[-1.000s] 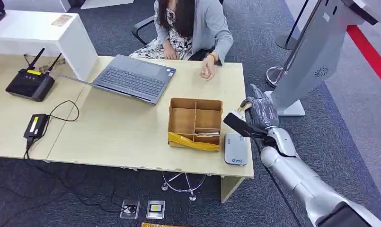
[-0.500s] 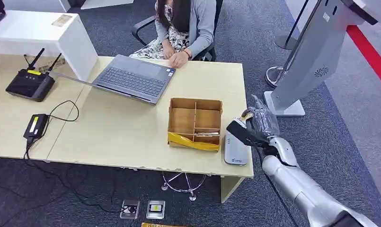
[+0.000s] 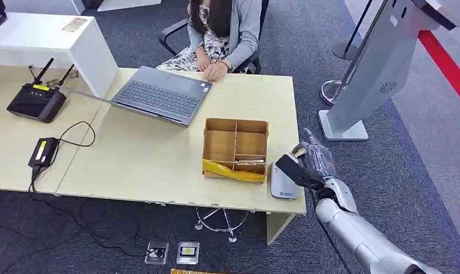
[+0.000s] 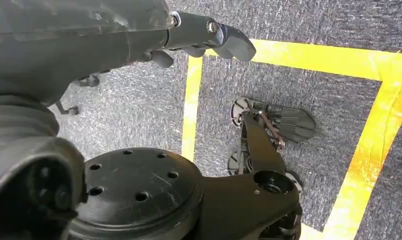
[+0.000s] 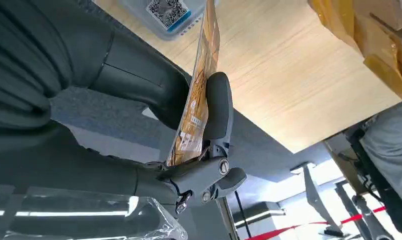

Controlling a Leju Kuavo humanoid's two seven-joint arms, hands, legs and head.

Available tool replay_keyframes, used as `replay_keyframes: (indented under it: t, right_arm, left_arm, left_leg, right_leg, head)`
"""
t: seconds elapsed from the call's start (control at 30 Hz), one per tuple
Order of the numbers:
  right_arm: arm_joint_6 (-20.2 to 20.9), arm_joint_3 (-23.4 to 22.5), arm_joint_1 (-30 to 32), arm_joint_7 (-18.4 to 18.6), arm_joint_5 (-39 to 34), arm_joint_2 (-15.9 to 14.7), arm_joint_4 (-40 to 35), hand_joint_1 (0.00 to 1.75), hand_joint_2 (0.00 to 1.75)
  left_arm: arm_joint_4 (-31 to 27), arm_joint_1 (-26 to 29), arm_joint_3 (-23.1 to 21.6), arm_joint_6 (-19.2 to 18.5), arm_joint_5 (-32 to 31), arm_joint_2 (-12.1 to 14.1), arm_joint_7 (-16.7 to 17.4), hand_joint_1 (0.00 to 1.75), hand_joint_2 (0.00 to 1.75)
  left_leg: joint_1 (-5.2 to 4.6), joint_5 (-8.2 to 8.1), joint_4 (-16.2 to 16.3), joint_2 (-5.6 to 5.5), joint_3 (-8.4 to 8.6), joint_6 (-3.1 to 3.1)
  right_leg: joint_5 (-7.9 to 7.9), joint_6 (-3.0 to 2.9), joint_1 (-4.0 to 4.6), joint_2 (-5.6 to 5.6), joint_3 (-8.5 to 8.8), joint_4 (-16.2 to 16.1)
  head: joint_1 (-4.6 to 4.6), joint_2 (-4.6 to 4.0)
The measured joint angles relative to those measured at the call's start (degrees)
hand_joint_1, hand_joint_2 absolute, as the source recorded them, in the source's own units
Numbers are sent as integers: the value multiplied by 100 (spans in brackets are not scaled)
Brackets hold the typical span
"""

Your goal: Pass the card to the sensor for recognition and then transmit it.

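Wooden desk (image 3: 159, 154) seen from above, with the sensor (image 3: 284, 180) set near its corner.
Beside the sensor, just off its outer edge, the card (image 5: 199, 90) is pinched by the right hand (image 3: 308, 162); a divided box (image 3: 236, 148) stands on the sensor's other side. Left hand (image 4: 208, 37) is seen holding nothing.

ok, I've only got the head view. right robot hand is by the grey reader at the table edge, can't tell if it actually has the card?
Observer: Yes. In the right wrist view the right robot hand pinches an orange card between thumb and a finger.
Operator: Flat or on edge?
Observer: Edge-on to that camera, its far end pointing toward the reader.
Operator: Anything on the reader's face?
Observer: A QR code label.
Operator: Left robot hand?
Observer: The left robot hand hangs over grey carpet with yellow tape lines, holding nothing.
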Motion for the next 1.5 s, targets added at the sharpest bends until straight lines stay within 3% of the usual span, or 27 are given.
replay_keyframes:
  t: [0.57,1.17,1.5]
  right_arm:
    - [-109,-164,208,-194,-496,-127,485,175,175]
    - [-391,-203,391,-223,-479,-184,597,175,175]
    - [-459,-243,447,284,-212,-437,-168,175,175]
  left_arm:
    - [0,4,0,-46,-17,-13,-57,0,0]
    - [0,4,2,-74,-74,-13,-63,0,0]
    - [2,4,2,-131,-116,-4,-37,0,0]
  left_leg:
    - [0,-1,0,1,-1,0]
    - [0,-2,0,1,-1,1]
    - [0,-2,0,2,0,1]
  right_leg:
    - [0,0,0,5,-2,0]
    - [0,0,0,5,1,0]
    - [1,0,0,6,0,0]
  head:
    - [0,-2]
    - [2,-2]
    - [0,0]
